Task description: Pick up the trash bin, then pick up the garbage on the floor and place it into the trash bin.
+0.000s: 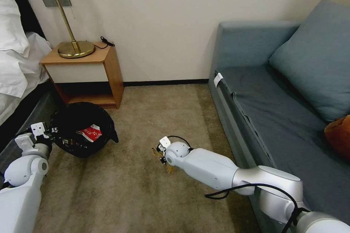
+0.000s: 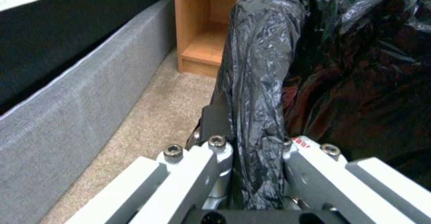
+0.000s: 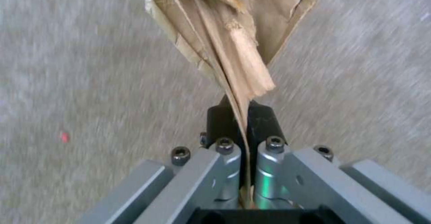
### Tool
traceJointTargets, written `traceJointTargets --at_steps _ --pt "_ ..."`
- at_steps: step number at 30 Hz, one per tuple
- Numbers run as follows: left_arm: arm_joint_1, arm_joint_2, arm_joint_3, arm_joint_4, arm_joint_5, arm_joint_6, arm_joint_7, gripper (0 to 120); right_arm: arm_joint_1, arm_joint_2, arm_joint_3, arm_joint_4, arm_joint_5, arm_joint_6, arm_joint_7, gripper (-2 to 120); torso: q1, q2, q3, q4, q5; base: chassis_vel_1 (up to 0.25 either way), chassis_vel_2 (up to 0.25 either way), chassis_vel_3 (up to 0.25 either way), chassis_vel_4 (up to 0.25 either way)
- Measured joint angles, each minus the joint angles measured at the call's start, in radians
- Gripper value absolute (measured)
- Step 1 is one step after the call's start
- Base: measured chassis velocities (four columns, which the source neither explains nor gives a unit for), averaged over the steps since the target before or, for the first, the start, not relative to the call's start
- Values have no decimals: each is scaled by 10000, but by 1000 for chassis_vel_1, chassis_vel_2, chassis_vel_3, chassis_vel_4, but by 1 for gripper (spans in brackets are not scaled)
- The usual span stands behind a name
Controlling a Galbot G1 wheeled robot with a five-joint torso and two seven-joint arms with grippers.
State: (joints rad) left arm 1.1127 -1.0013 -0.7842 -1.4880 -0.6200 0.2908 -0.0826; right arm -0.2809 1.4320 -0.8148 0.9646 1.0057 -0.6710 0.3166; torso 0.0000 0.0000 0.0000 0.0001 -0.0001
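The trash bin (image 1: 82, 129), lined with a crinkled black bag, stands at the left on the carpet. My left gripper (image 1: 51, 133) is shut on its bagged rim (image 2: 256, 116). A red-and-white crumpled packet (image 1: 90, 132) lies inside the bin. At mid-floor my right gripper (image 1: 159, 154) is shut on a tan crumpled paper wrapper (image 3: 229, 39), which hangs from the black fingertips (image 3: 220, 119) above the carpet. In the head view a bit of the wrapper (image 1: 168, 167) shows under the wrist.
A wooden nightstand (image 1: 85, 74) with a brass lamp (image 1: 71, 25) stands behind the bin. The bed (image 1: 16, 65) and its grey base (image 2: 67, 92) lie at the left. A blue sofa (image 1: 284, 109) with a cushion fills the right. Beige carpet (image 1: 138, 189) stretches between them.
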Motion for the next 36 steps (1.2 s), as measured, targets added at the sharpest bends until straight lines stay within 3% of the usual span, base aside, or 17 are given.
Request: traceJointTargets --at_steps 15,21,25,28,32,36 --pt "-124 -169 194 -153 -71 -10 112 3 1795 -10 1228 712 -302 308 -762 0 0 0 1 -2 1 0 0 0 0" --pt "-277 -316 318 -196 -90 50 152 3 2597 274 1639 1385 228 470 -1223 0 0 0 1 0 0 0 0 0 0" --pt "-431 -656 358 -325 -203 249 128 3 3167 807 1644 1782 676 774 -1985 0 0 0 -1 0 0 0 0 0 0" --pt "-498 -877 444 -437 -190 350 102 3 3373 1489 1499 1610 756 1025 -2378 0 0 0 0 0 0 0 0 0 0" --pt "-543 -1013 497 -486 -157 410 84 3 3475 1777 1395 1118 735 1222 -2620 0 0 0 -1 9 -1 0 0 0 0" --pt "-535 -1092 537 -561 -130 437 75 3 3510 1810 949 335 604 1632 -2883 0 0 0 0 -11 2 0 0 0 0"
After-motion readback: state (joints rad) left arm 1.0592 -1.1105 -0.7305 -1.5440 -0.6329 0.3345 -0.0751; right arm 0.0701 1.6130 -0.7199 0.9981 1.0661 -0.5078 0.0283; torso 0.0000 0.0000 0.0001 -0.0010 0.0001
